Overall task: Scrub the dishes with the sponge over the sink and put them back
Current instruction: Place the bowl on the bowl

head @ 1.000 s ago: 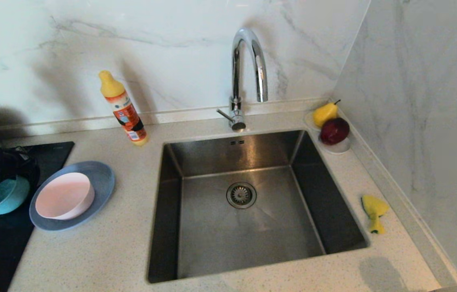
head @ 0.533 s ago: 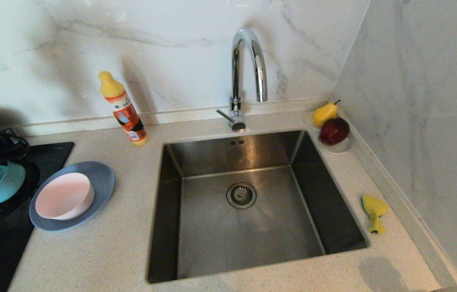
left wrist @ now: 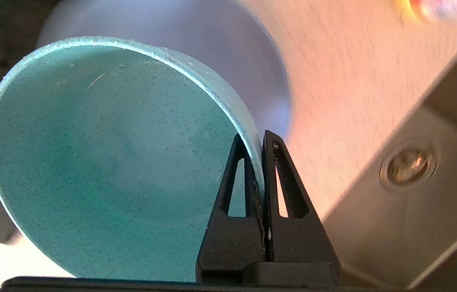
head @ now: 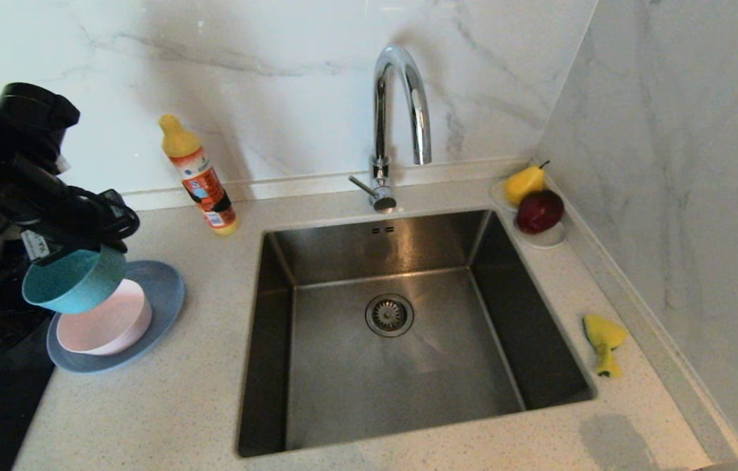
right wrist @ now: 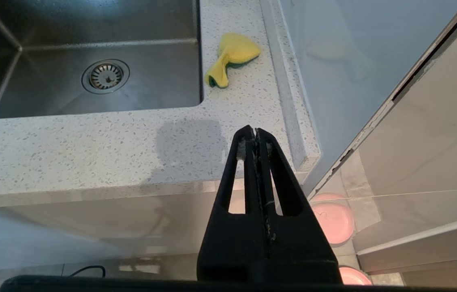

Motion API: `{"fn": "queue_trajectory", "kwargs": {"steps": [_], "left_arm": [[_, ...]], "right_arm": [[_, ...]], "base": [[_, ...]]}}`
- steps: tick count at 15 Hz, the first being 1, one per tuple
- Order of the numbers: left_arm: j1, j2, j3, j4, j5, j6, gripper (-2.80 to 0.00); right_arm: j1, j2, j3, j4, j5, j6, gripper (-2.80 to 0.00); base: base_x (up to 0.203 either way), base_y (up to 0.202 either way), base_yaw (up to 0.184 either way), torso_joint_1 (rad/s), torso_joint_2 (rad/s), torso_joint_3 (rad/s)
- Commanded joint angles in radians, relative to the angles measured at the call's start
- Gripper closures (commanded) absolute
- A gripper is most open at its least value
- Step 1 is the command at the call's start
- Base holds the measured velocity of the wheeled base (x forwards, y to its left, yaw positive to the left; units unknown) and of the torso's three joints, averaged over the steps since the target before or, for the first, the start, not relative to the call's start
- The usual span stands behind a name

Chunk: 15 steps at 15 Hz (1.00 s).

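bottle label (head: pixel 209 190), print unreadable

The square brushed stainless-steel sink (head: pixel 408 366) has a dull satin sheen, with a round ribbed metal strainer (head: pixel 389 314) at its floor. The curved chrome tap (head: pixel 402 111) is mirror-glossy. The pale speckled stone tabletop (head: pixel 199 405) looks smooth and faintly matt; the white marble-look wall (head: pixel 277 78) is polished. The teal speckled bowl (left wrist: pixel 103 162) is matt and finely grained. The black plastic fingers (left wrist: pixel 248 190) are smooth. The yellow sponge (right wrist: pixel 232 56) looks soft and porous.
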Motion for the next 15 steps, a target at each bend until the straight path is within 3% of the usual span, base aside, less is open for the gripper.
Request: {"fn": "queue_trajectory", "kwargs": {"steps": [1, 7, 15], "left_arm": [[-0.049, 0.026, 0.04, -0.019, 0.032, -0.018, 0.0], [-0.039, 0.06, 0.177, -0.195, 0.089, -0.018, 0.0], [-0.022, 0.053, 0.158, -0.183, 0.085, -0.008, 0.0]], "right_arm": [[0.0, 0.0, 0.0, 0.0, -0.001, 0.0, 0.0], [0.0, 0.0, 0.0, 0.0, 0.0, 0.0, 0.0], [0.0, 0.0, 0.0, 0.0, 0.0, 0.0, 0.0]], "base": [[0.0, 0.0, 0.0, 0.0, 0.0, 0.0], [0.0, 0.0, 0.0, 0.0, 0.0, 0.0], [0.0, 0.0, 0.0, 0.0, 0.0, 0.0]]}}
